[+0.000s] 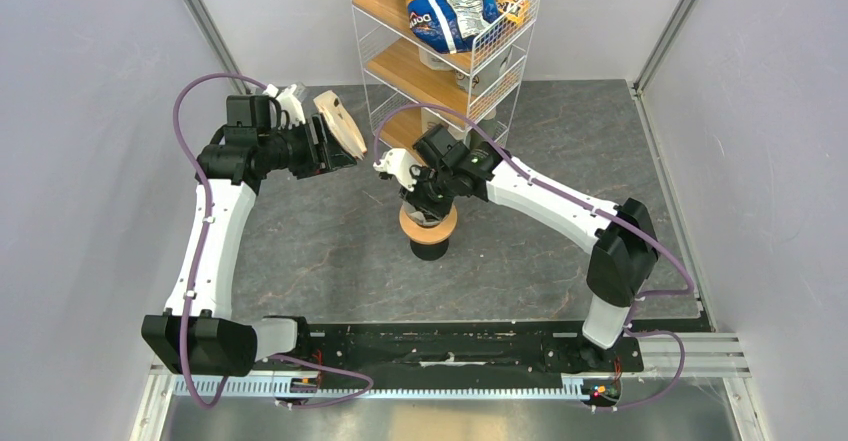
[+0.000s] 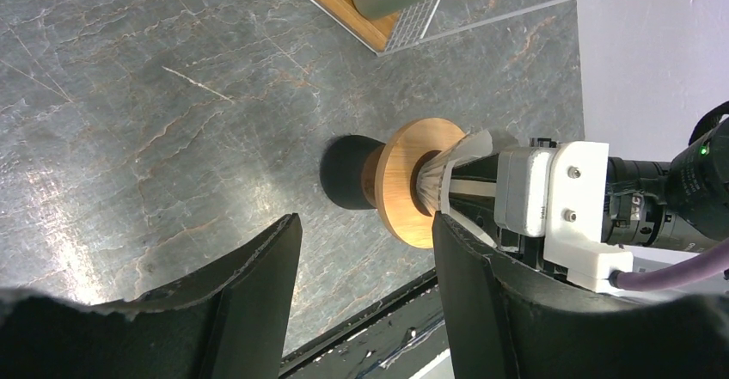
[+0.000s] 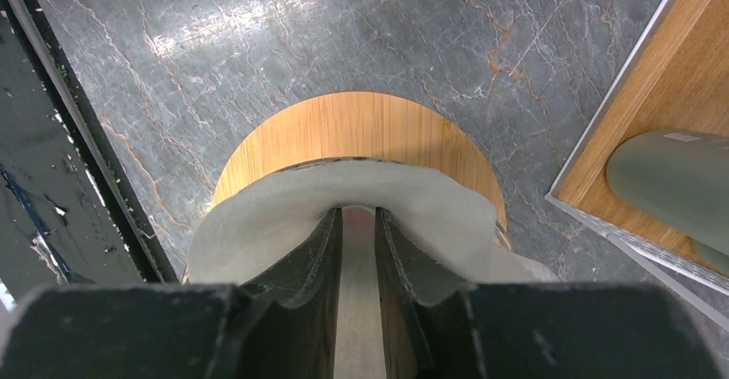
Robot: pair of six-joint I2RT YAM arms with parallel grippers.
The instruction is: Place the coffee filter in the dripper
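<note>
Step in hand: seating the coffee filter point(image 3: 258, 224) in the dripper point(image 1: 430, 229). We advise a straight press down the ring's centre, then a release that does not drag the paper out.
Filter position: point inside the ring's dark hole, rim above the ring.
Filter axis: near upright, point down, mouth up.
Right gripper point(image 3: 357, 216): fingers nearly together within the cone; whether they pinch paper we cannot tell.
Left gripper point(image 2: 365, 224): fingers spread, empty, well apart.

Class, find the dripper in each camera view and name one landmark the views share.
Top external: dripper at the picture's centre.
Left wrist: dripper right of centre, ring facing right.
Right wrist: dripper's ring at centre, behind the coffee filter.
Shared landmark: the bottom wooden shelf.
</note>
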